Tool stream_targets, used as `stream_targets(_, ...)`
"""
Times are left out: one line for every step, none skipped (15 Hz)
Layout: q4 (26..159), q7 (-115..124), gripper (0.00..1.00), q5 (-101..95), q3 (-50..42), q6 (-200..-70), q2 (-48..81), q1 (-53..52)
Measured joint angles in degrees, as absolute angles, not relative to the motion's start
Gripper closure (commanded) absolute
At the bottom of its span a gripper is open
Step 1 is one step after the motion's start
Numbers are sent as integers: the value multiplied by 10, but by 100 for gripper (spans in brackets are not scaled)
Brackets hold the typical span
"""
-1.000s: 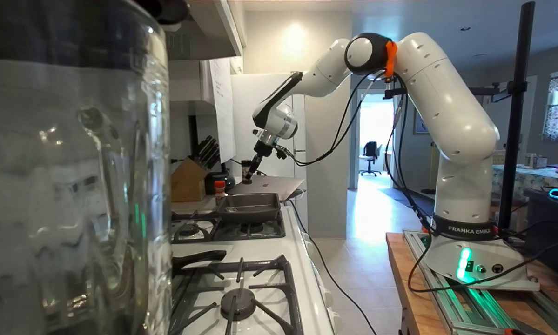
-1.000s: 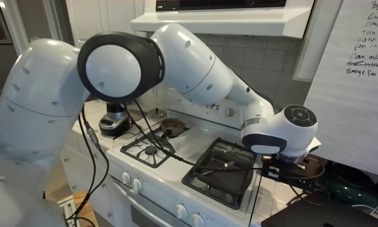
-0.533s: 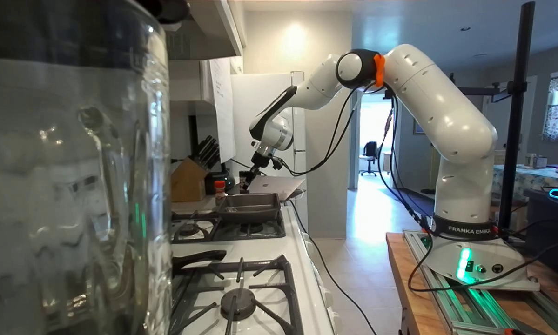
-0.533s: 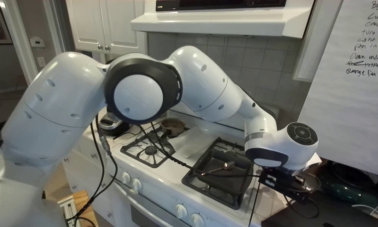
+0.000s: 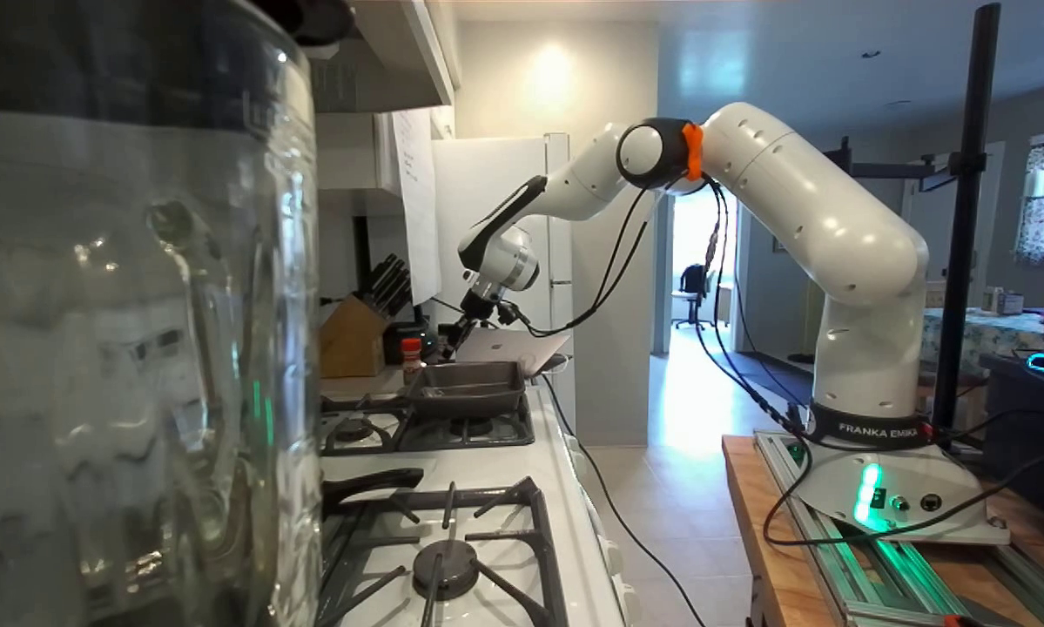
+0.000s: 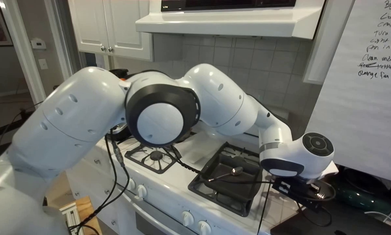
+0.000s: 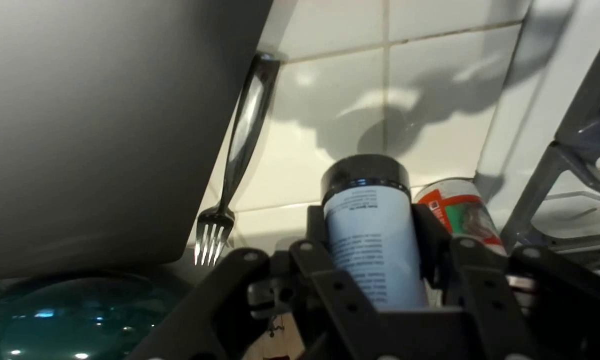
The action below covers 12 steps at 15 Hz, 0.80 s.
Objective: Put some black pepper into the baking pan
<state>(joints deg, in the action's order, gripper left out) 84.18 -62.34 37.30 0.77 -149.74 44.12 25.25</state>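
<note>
The gripper [image 7: 370, 222] is closed around the sides of what is probably the pepper jar [image 7: 377, 245], perhaps to leave its cap [image 7: 365, 169] free. The pan [image 5: 474, 402] sits on the stove [image 5: 487, 465], not below the jar.

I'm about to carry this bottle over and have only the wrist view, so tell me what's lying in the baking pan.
Observer: A metal spoon lies in the baking pan, as an exterior view shows.
Operator: Warn me of anything hanging near it.
Observer: In an exterior view a black cable crosses in front of the pan; whether it touches, I can't tell.
Operator: Identify the flat grey panel at the left of my picture.
Observer: That looks to be an Apple laptop; the logo shows in an exterior view.
</note>
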Motion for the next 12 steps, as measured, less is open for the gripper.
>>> stream_targets(833, -620, 80, 369, 8, -1498, 449, 253)
stream_targets(825, -615, 80, 365, 8, -1498, 457, 253)
stream_targets(817, -610, 80, 360, 8, -1498, 465, 253)
stream_targets(809, -604, 80, 354, 8, -1498, 472, 253)
stream_targets(802, -599, 80, 348, 9, -1498, 479, 253)
stream_targets(795, -593, 80, 342, 10, -1498, 485, 253)
stream_targets(788, -588, 80, 333, 11, -1498, 490, 253)
stream_targets(783, -583, 80, 324, 12, -1498, 495, 254)
stream_targets(777, -578, 80, 316, 14, -1498, 500, 255)
stream_targets(771, -573, 30, 307, 16, -1498, 504, 255)
stream_targets(766, -568, 28, 299, 18, -1498, 508, 257)
stream_targets(761, -563, 23, 291, 21, -1498, 511, 258)
